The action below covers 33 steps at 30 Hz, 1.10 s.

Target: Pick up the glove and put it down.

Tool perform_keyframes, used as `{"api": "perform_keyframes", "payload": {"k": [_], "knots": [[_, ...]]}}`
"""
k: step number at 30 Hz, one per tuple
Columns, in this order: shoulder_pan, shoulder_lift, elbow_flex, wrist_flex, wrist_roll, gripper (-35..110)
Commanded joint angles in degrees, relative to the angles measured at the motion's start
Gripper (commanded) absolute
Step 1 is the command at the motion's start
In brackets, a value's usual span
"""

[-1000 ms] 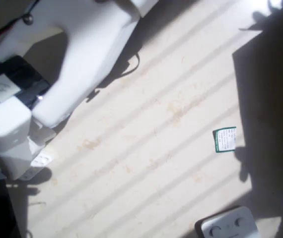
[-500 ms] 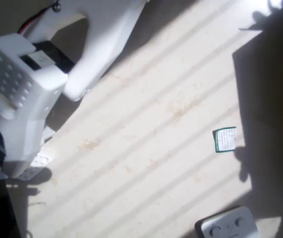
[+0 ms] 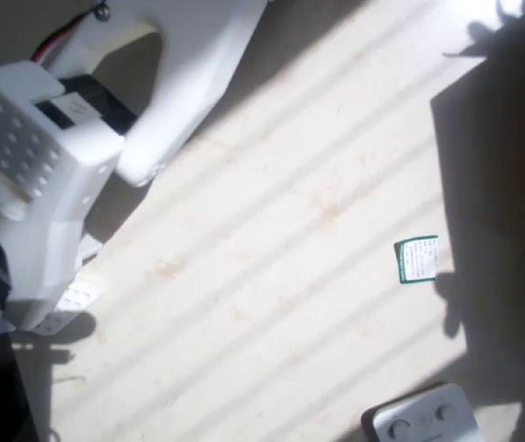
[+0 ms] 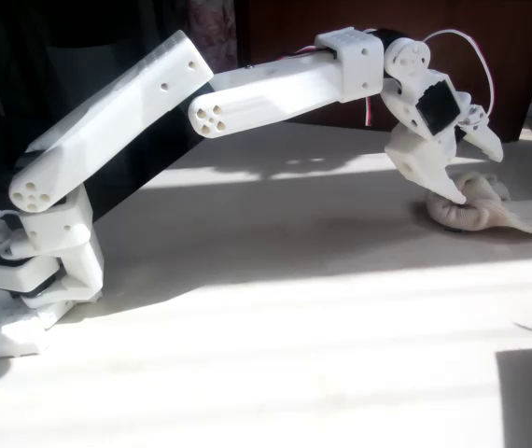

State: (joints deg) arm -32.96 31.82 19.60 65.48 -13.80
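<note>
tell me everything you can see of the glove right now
The glove is off-white, soft-looking fabric, lying crumpled on the pale table at the right of the fixed view, partly in shade. One end is bunched into a rounded lump; flatter parts trail off to the right, where stubby finger shapes show. The white gripper has come down on the bunched end, its lower finger pressing into the cloth. The jaws have not closed on it. It is not lifted.

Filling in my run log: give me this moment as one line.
stage: grasp | tool: lowered onto glove, jaws around its bunched end | glove: on table | lifted: no
</note>
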Motion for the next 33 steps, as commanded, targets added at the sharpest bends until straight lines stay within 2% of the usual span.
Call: {"api": "perform_keyframes", "payload": {"k": [1,13,19,30,33], "knots": [[-0.88,0.44,-2.29,0.18,0.44,35],[-0.35,-4.48,-2.90,-0.35,0.35,35],[-0.44,-4.57,-2.90,-5.19,0.35,35],[-0.44,-3.96,-2.29,-3.43,0.35,35],[-0.35,-3.96,-2.64,-0.09,0.35,30]]}}
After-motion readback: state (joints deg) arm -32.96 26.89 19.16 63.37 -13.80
